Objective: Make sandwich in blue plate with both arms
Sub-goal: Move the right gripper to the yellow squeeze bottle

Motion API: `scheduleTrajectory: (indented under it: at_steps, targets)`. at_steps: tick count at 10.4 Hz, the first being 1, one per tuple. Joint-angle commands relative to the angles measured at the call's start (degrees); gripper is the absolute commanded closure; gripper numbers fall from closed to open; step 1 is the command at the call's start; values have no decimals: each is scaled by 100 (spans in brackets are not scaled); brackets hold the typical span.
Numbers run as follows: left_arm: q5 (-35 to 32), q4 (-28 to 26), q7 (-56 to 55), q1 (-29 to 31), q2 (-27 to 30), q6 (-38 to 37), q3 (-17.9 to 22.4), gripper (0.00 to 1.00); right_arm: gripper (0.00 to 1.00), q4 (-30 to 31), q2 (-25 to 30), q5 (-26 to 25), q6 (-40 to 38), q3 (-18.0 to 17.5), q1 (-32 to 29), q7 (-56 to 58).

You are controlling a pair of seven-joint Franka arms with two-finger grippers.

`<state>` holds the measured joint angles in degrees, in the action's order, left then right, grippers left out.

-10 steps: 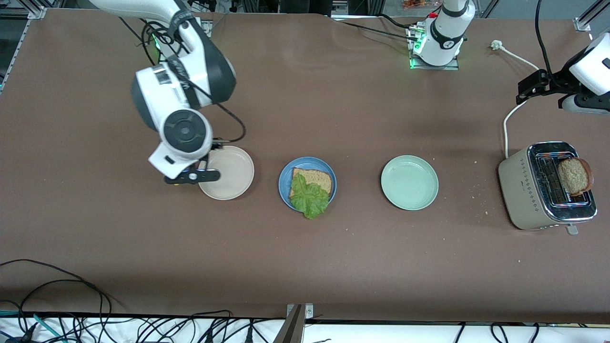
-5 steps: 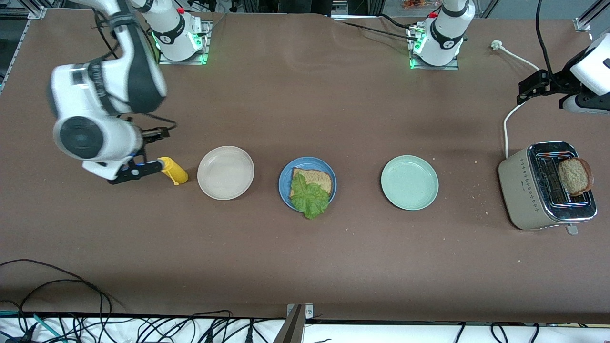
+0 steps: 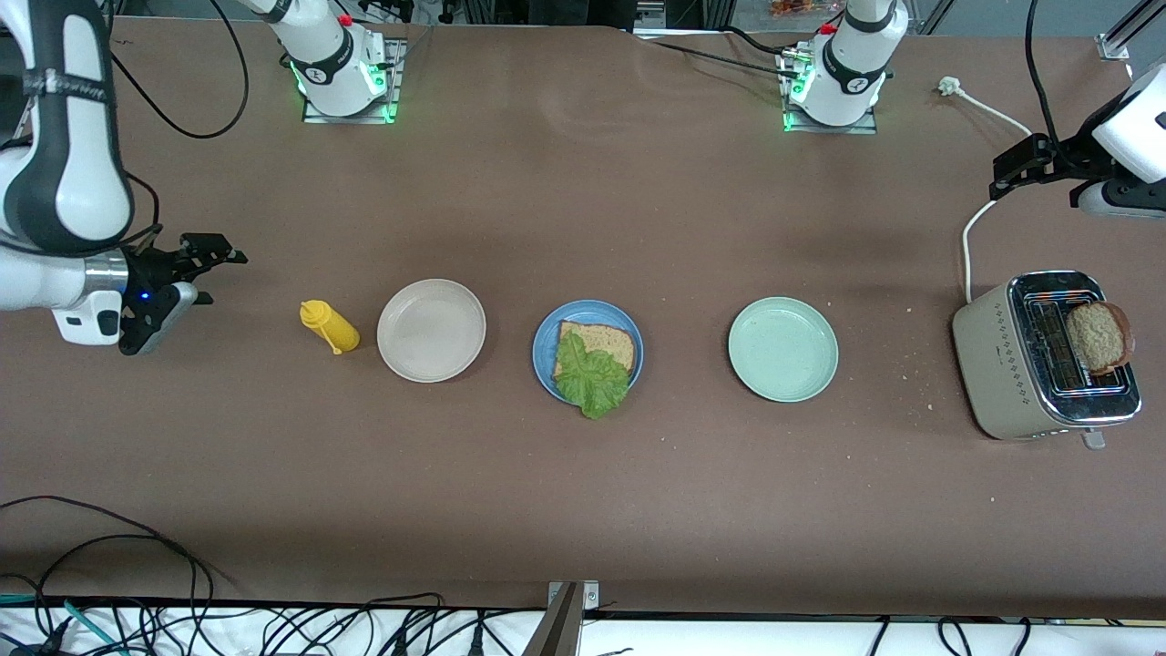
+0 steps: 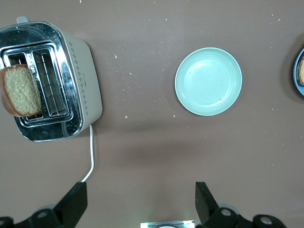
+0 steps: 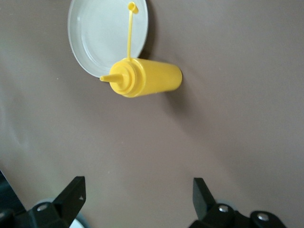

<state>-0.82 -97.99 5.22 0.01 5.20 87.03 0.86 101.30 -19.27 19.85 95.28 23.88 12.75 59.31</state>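
The blue plate (image 3: 544,351) sits mid-table. On it lies one brown bread slice (image 3: 608,341) with a ruffled lettuce leaf (image 3: 592,378) over its nearer part. A second slice (image 3: 1099,336) (image 4: 20,90) sticks up from the toaster (image 3: 1007,364) (image 4: 85,76) at the left arm's end of the table. My left gripper (image 3: 1007,173) (image 4: 140,190) hangs open and empty over bare table between the toaster and its base. My right gripper (image 3: 219,273) (image 5: 137,185) is open and empty, well above the table at the right arm's end, apart from everything.
A yellow squeeze bottle (image 3: 330,328) (image 5: 145,78) sits between the right gripper and the beige-white plate (image 3: 431,330) (image 5: 102,33). A pale green plate (image 3: 782,349) (image 4: 208,80) stands between the blue plate and the toaster. The toaster's white cord (image 3: 967,246) runs toward the robots' bases.
The right arm has swung from the beige-white plate out toward its own end of the table, uncovering the yellow bottle. The left arm has stayed where it was.
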Motion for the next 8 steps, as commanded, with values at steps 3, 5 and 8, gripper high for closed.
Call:
scheduleTrajectory:
  at_steps: [3,5,8]
  targets:
    - [-190,105,14,25,-37,-72,2,0,0,-23,-1234,2668,123,-32,-764,4467]
    - [-190,113,14,34,-37,-55,11,0,0,-23,-1534,3093,26,-41,-896,5691]
    - [-190,113,5,34,-46,-46,2,0,0,-41,-2026,4320,-508,-67,-967,7072]
